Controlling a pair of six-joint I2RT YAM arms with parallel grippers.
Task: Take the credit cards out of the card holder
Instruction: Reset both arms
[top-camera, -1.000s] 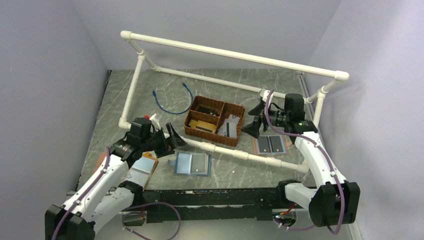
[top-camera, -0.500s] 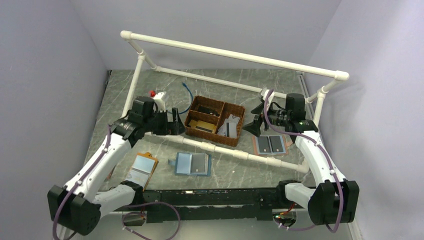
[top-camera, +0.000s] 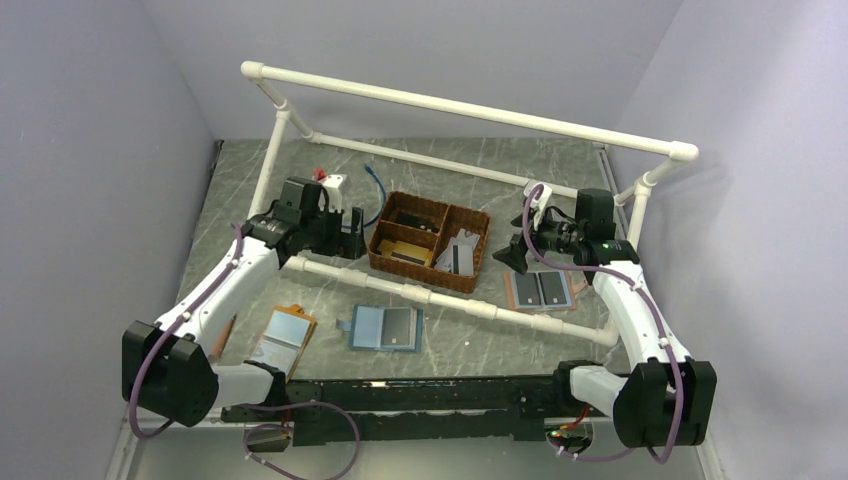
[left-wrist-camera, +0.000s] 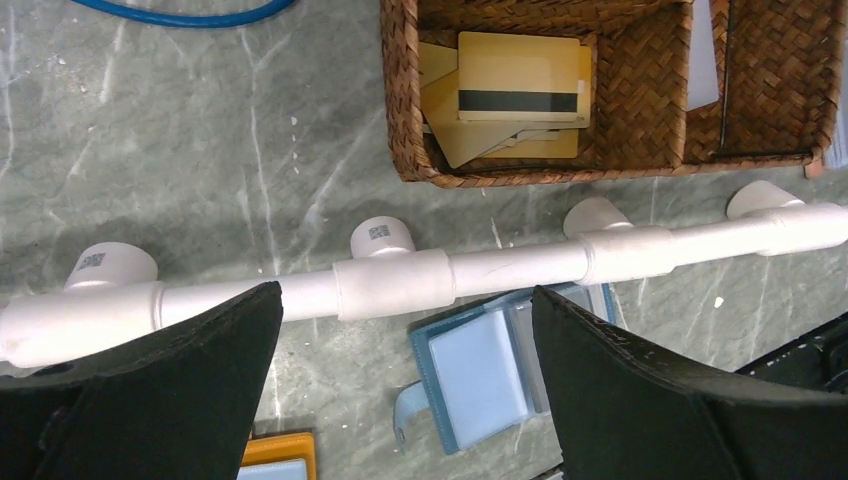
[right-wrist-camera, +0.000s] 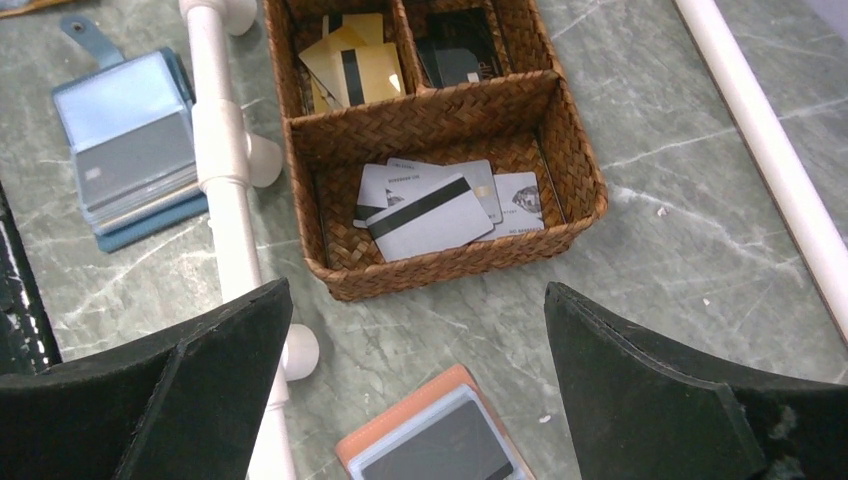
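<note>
The slate-blue card holder (top-camera: 386, 328) lies open and flat on the table in front of the white pipe, strap tab to the left. A dark grey card (top-camera: 400, 324) sits in its right half. The holder also shows in the left wrist view (left-wrist-camera: 480, 370) and the right wrist view (right-wrist-camera: 130, 145), where the grey card (right-wrist-camera: 128, 168) sits in a pocket. My left gripper (top-camera: 350, 236) is open and empty, held above the pipe left of the basket, behind the holder. My right gripper (top-camera: 514, 252) is open and empty, right of the basket.
A wicker basket (top-camera: 424, 274) with three compartments holds gold, black and white cards. A white pipe frame (top-camera: 470, 305) crosses the table. A brown holder with two grey cards (top-camera: 541, 290) lies under the right gripper. An orange-tan holder (top-camera: 283, 335) lies front left. A blue cable (top-camera: 335, 218) lies at the back.
My left arm has swung from above the orange-tan holder away to the back, and now hangs over the pipe beside the basket. The right gripper has shifted slightly right. Both stay open.
</note>
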